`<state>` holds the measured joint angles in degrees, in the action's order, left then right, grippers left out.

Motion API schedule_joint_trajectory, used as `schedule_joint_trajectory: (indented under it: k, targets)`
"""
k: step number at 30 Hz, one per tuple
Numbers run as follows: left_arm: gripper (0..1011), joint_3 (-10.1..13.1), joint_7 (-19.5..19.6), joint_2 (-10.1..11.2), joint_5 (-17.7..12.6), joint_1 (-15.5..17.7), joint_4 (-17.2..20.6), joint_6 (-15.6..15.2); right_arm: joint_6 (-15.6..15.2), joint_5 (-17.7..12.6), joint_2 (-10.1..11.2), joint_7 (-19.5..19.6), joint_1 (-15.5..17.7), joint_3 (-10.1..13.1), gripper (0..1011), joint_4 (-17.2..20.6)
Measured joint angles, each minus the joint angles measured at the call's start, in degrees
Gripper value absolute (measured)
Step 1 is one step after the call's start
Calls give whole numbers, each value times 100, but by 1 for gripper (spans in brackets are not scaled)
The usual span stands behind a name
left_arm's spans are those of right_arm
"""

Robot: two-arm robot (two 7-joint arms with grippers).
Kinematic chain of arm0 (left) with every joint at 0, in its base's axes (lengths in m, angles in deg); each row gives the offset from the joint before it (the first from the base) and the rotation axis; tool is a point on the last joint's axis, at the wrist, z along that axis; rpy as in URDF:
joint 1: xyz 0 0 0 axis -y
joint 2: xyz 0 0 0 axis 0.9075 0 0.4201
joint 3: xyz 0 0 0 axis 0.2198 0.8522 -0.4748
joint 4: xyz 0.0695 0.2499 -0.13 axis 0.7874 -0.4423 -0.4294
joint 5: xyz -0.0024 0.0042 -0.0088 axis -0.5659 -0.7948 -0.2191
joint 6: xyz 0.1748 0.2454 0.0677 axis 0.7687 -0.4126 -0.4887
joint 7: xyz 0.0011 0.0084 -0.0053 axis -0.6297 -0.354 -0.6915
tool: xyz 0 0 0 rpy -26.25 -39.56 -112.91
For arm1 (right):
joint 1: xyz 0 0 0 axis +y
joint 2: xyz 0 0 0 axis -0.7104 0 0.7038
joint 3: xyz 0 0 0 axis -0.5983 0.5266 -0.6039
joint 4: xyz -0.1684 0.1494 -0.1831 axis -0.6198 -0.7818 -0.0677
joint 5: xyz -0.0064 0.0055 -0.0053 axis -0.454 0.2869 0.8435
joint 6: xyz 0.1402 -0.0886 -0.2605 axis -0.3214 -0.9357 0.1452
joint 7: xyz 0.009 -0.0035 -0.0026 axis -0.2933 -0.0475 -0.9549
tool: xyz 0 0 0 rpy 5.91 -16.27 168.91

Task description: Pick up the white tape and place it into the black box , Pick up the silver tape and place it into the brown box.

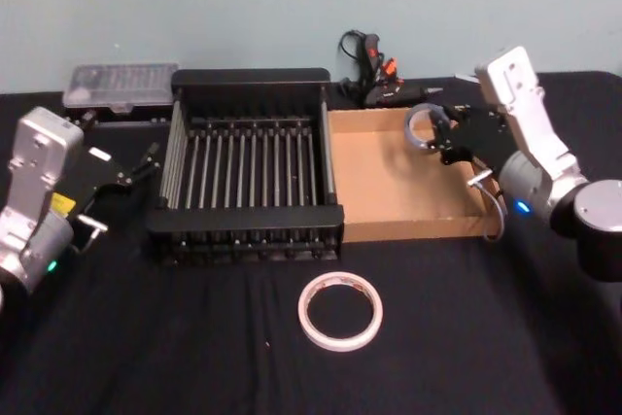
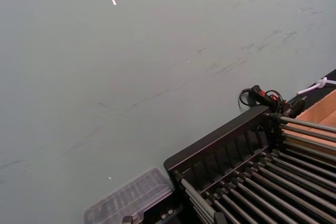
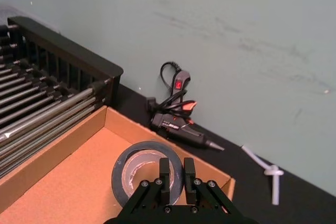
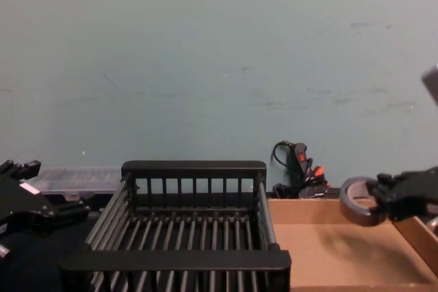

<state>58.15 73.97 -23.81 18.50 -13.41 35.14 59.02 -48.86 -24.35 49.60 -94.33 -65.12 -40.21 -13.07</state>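
The white tape (image 1: 303, 311) lies flat on the black cloth in front of the two boxes, with no gripper near it. My right gripper (image 1: 434, 131) is shut on the wall of the silver tape (image 1: 412, 133), holding it upright in the air over the far right part of the brown box (image 1: 389, 182). In the right wrist view the fingers (image 3: 165, 171) pinch the grey roll (image 3: 118, 174) above the cardboard floor (image 3: 63, 182). The chest view shows the roll (image 4: 349, 210) hanging above the box (image 4: 321, 251). The black box (image 1: 251, 77) stands left of the brown one. My left gripper (image 1: 144, 164) rests open beside the crate's left wall.
A black glue gun (image 1: 374, 75) with its cord lies behind the brown box by the wall. A clear plastic case (image 1: 119, 86) sits behind the crate's left corner. A white zip tie (image 3: 273, 171) lies on the cloth to the right of the glue gun.
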Motion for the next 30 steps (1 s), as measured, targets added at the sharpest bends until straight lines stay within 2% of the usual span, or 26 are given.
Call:
schedule_joint_trajectory:
  k: [11,22,24,25,26,30]
  targets:
    - [1001,0,0,0,0,0,0,0,34,141,-242,-76,-177,8,158,-509]
    - [1001,0,0,0,0,0,0,0,29,146,-236,-80,-175,10,158,-497]
    - [1001,0,0,0,0,0,0,0,28,144,-234,-80,-175,10,179,-494]
    - [1001,0,0,0,0,0,0,0,28,143,-232,-79,-174,10,236,-490]
    - [1001,0,0,0,0,0,0,0,28,141,-231,-78,-174,10,236,-489]
    - [1001,0,0,0,0,0,0,0,26,137,-229,-76,-172,10,365,-482]
